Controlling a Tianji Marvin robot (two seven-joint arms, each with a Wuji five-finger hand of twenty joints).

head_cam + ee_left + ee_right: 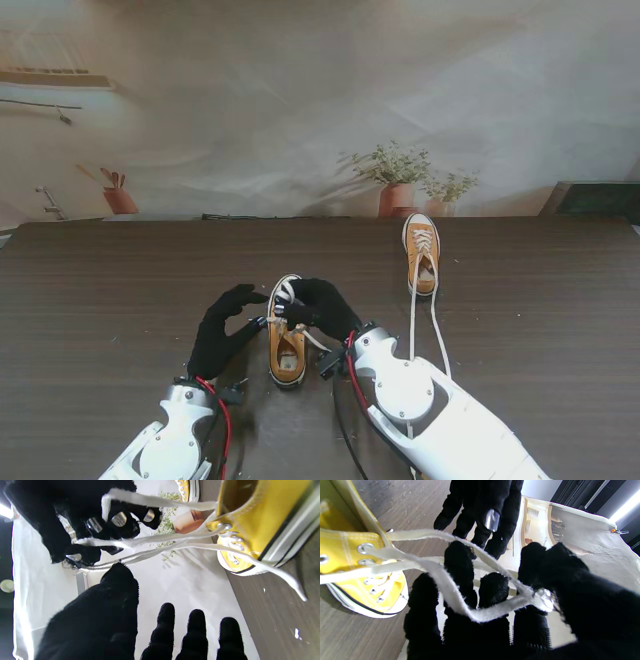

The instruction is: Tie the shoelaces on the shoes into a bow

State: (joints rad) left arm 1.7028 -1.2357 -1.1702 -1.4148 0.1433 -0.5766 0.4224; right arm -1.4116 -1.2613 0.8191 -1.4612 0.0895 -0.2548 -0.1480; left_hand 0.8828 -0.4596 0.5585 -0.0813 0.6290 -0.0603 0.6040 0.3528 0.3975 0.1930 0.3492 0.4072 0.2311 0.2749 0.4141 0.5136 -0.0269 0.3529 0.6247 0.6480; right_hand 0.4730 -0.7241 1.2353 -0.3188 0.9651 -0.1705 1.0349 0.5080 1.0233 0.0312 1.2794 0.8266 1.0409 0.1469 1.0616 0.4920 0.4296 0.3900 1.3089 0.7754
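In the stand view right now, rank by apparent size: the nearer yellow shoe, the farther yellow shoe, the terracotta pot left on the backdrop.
1. Nearer yellow shoe, largest, though partly hidden by the right hand.
2. Farther yellow shoe; it sits farther from me, so its true size is probably alike.
3. Terracotta pot, smallest.

The stand camera looks down from behind both arms across the whole table point(120, 300). Each wrist camera sits close (pictures turned on their side), looking along its fingers; all three share the near yellow shoe point(287, 350) point(252, 522) point(352, 562).
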